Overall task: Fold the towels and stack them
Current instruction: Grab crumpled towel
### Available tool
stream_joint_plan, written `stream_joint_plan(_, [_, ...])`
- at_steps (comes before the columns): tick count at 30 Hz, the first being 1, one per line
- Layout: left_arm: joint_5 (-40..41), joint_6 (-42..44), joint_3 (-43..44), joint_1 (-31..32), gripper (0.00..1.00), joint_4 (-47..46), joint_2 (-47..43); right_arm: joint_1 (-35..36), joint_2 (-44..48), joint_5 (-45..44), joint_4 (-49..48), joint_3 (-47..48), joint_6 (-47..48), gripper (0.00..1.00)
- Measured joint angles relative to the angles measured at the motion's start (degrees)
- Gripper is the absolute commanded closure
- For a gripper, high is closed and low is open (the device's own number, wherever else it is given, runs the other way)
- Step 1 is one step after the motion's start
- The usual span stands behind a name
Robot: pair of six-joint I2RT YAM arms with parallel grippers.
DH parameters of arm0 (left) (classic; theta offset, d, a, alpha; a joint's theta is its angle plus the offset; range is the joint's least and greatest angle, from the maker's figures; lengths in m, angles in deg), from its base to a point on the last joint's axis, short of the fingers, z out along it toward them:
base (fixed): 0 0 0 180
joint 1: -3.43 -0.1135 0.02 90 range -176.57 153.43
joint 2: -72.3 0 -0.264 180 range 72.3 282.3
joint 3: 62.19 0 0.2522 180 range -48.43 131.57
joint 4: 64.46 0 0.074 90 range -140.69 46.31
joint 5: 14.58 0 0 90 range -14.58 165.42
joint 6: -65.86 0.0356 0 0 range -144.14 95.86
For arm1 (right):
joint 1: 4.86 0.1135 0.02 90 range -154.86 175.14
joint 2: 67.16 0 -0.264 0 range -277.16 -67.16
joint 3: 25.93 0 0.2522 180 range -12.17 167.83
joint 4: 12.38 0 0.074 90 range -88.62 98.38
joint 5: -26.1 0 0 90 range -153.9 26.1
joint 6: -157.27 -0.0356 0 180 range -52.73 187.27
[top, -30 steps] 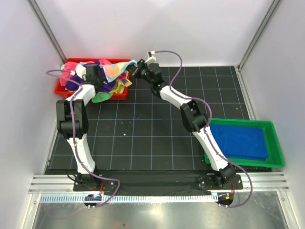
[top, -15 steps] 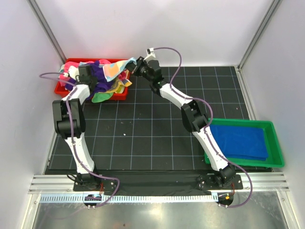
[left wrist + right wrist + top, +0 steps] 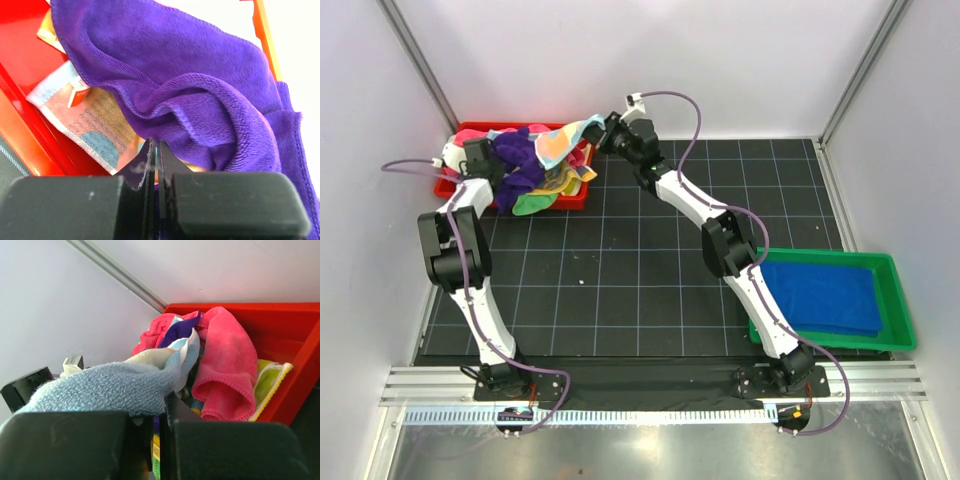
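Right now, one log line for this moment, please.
left gripper: shut on purple towel; right gripper: shut on light blue towel; place: red tray

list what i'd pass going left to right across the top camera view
left gripper → purple towel → polka-dot towel → right gripper → blue towel, lying in the green tray

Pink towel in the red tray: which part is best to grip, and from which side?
Probably the drooping hemmed fold of the pink towel, approached from above: it hangs free at the front, while the rest is bunched among other towels.
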Motion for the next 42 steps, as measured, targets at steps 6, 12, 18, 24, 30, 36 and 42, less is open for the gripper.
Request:
stream_joint_plan(6, [-0.8,-0.3,1.1,-0.3,1.00,0.0,0.9,-0.1,0.0,-0.2,1.2,3.3,1.3,0.99])
stream_joint_plan(12, [-0.9,-0.6,1.1,-0.5,1.00,0.1,1.2,-0.3,0.0,-0.7,1.9,5.8,2.3,0.99])
stream_joint_plan(18, [-0.6,-2.0,1.1,-2.1,1.00,1.2,1.2,-0.4,0.0,-1.1,3.4,6.6,3.3,0.99])
stream_joint_plan(24, [0.0,-3.1,1.1,-3.6,1.00,2.4,1.2,-0.4,0.0,-1.4,3.7,6.9,4.4,0.99])
stream_joint_plan(30, [0.5,-3.5,1.1,-4.1,1.00,3.8,1.2,-0.4,0.2,-1.6,4.4,6.9,5.5,0.99])
stream_joint_plan(36, [0.8,-4.7,1.1,-4.3,1.00,4.9,1.7,-0.6,2.1,-1.6,5.5,7.0,6.6,0.99])
stream_joint_plan(42, [0.8,-5.2,1.1,-4.5,1.00,5.3,2.1,-1.0,5.0,-1.5,6.2,7.1,7.2,0.99])
